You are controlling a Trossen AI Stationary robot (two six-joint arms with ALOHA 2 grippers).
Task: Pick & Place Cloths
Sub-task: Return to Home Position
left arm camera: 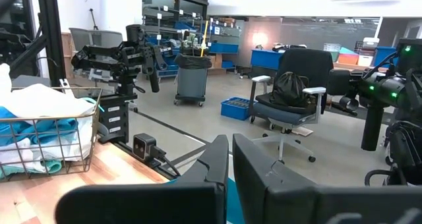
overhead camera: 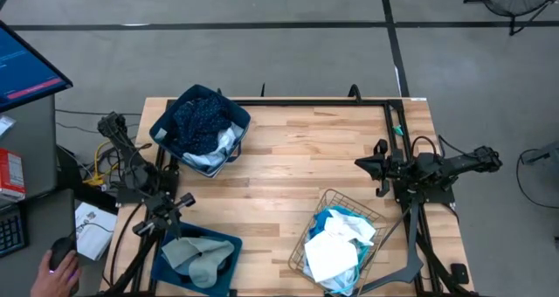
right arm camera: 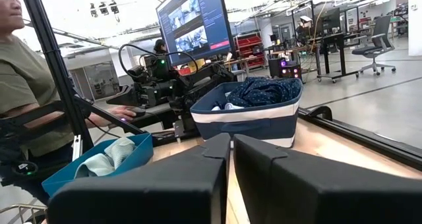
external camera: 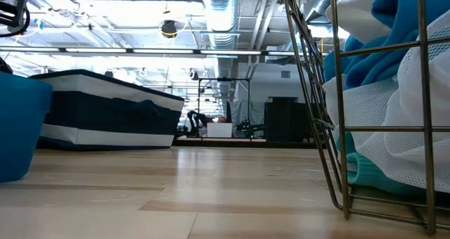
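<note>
A wooden surface (overhead camera: 288, 183) stands on a grey floor in a large workshop, and a person (right arm camera: 26, 85) sits at a desk just beside its left edge.

No cloth lies loose on the surface. The navy dotted cloth (overhead camera: 199, 113) and a pale blue-white cloth (overhead camera: 218, 148) fill the dark blue bin (right arm camera: 250, 128) at the far left. The grey cloths (overhead camera: 194, 258) lie in the smaller blue bin (overhead camera: 229, 245) at the near left. The cyan cloth (overhead camera: 336, 220) and the white cloth (overhead camera: 332, 258) are heaped in the wire basket (overhead camera: 336, 199) at the near right.

The left end effector (left arm camera: 231, 145) is raised at the left edge and the right end effector (right arm camera: 232, 141) at the right edge. On each, the fingers are pressed almost together and pinch nothing.

I judge these garments to be light, limp and not fragile. They would sag and trail when lifted, and the white mesh could catch on the basket wires. A raised fold at the top of a heap seems the best place to take hold.

Much is hidden. The cloths overlap, so their number and their outlines under the top layer cannot be told. The low view cuts off the basket and shows only one corner of the smaller bin.
</note>
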